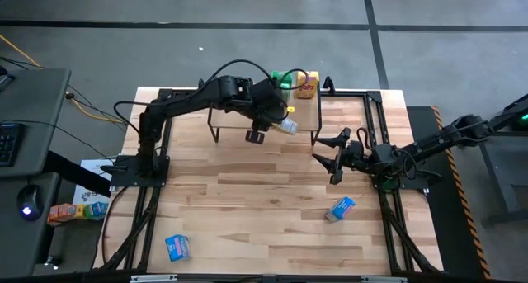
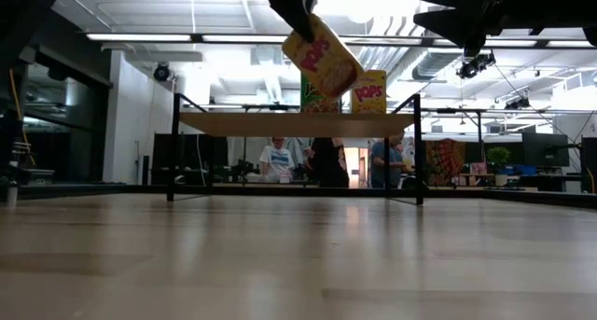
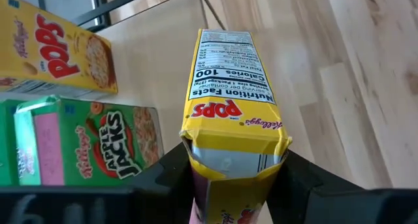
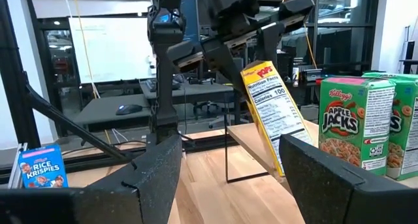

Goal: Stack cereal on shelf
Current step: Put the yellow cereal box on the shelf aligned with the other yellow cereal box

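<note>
Yellow cereal box [image 3: 232,106] hangs tilted, pinched in the left gripper [image 3: 228,185] above the shelf [image 2: 298,124]; it could tip on landing. Right gripper [image 1: 337,158], spread, idles at 3 o'clock.

Yellow Pops box [image 2: 323,61] tilted above the shelf [image 2: 297,124] — two blue boxes [image 1: 340,209] on the table.

Around my wooden table [image 1: 247,192] lies grey floor [image 1: 247,7] crossed by dark lines, a grey desk [image 1: 29,118] with a mouse [image 1: 27,202] stands beside it, and ceiling strip lights [image 2: 140,37] illuminate people [image 2: 276,160] standing behind.
</note>
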`<act>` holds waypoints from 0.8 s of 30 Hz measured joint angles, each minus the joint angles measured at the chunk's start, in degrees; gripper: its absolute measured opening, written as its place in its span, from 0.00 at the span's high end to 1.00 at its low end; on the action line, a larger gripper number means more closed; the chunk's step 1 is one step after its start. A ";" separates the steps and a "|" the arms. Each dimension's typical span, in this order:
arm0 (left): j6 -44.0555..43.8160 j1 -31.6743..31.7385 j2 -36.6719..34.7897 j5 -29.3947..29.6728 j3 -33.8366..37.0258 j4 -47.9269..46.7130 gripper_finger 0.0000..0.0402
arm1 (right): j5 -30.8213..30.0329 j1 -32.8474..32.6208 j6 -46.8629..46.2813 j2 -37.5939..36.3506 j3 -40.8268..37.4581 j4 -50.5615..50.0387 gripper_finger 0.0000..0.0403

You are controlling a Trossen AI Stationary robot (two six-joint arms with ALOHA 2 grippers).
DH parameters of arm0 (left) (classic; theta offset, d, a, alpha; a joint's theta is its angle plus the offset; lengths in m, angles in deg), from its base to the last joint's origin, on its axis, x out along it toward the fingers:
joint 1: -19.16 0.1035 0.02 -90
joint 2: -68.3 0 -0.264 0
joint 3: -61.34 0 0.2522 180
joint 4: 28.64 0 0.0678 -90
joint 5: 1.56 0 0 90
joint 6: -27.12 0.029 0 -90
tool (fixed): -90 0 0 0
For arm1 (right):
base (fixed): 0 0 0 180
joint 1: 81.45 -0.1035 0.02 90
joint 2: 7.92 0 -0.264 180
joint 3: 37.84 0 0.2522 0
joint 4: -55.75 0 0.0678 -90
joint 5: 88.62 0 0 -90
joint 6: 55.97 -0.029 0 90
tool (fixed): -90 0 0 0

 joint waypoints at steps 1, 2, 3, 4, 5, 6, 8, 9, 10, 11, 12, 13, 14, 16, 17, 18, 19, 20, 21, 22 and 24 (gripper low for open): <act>0.04 0.34 0.00 0.00 0.00 0.02 0.66 | 0.00 -0.02 0.00 0.00 0.00 -0.01 0.38; 0.01 0.67 0.00 -0.08 0.00 0.06 0.66 | 0.00 -0.02 0.00 0.00 0.00 0.00 0.38; -0.02 1.01 0.00 -0.09 0.00 0.05 0.66 | 0.00 -0.02 0.00 0.00 0.00 0.00 0.38; -0.02 1.32 0.19 -0.01 0.00 0.07 0.66 | 0.00 -0.01 0.00 0.00 0.00 0.00 0.38; 0.06 1.46 0.41 0.24 0.00 0.13 0.66 | 0.01 -0.01 0.00 0.00 0.00 0.00 0.38; 0.16 1.62 0.58 0.81 0.00 0.11 0.66 | 0.02 -0.01 0.00 0.00 0.00 0.00 0.38; 0.11 1.92 0.74 1.51 0.07 0.11 0.66 | 0.07 0.01 0.00 0.00 0.00 0.00 0.38; -0.01 2.04 0.70 1.53 0.07 0.11 0.66 | 0.10 -0.01 0.00 0.00 0.00 0.00 0.38; -0.33 2.12 0.60 1.59 0.07 0.09 0.66 | 0.14 0.01 0.00 0.00 0.00 0.00 0.38; -0.71 2.11 0.55 1.88 0.07 -0.04 0.66 | 0.20 0.01 0.00 0.00 0.00 0.00 0.38; -0.86 2.11 0.55 2.54 0.07 -0.40 0.66 | 0.22 0.01 0.00 0.00 0.00 -0.02 0.38; -0.89 2.11 0.57 3.49 0.07 -0.99 0.66 | 0.22 -0.01 0.00 0.00 0.00 -0.07 0.38; -0.76 2.11 0.57 4.70 0.07 -1.74 0.66 | 0.22 0.01 -0.02 0.00 0.00 -0.07 0.38; -0.63 2.11 0.57 6.68 0.07 -2.58 0.66 | 0.22 0.00 -0.02 0.00 0.00 -0.10 0.38; -0.65 2.11 0.57 7.11 0.07 -2.96 0.66 | 0.22 0.00 -0.14 0.00 0.00 -0.11 0.38; -0.77 2.11 0.57 7.35 0.07 -3.29 0.66 | 0.22 -0.01 -0.24 0.00 0.00 -0.12 0.38; -0.94 2.11 0.57 7.41 0.07 -3.50 0.66 | 0.22 0.00 -0.50 0.00 0.00 -0.15 0.38; -0.97 2.11 0.57 7.37 0.07 -3.70 0.66 | 0.22 0.00 -0.57 0.00 0.00 -0.15 0.38; -1.14 2.11 0.57 7.34 0.07 -4.09 0.66 | 0.22 0.00 -0.58 0.00 0.00 -0.15 0.38; -1.40 2.11 0.57 7.37 0.07 -4.73 0.66 | 0.22 -0.01 -0.57 0.00 0.00 -0.15 0.38; -2.50 2.11 0.57 7.41 0.02 -6.20 0.66 | 0.22 0.01 -0.61 0.00 0.00 -0.17 0.38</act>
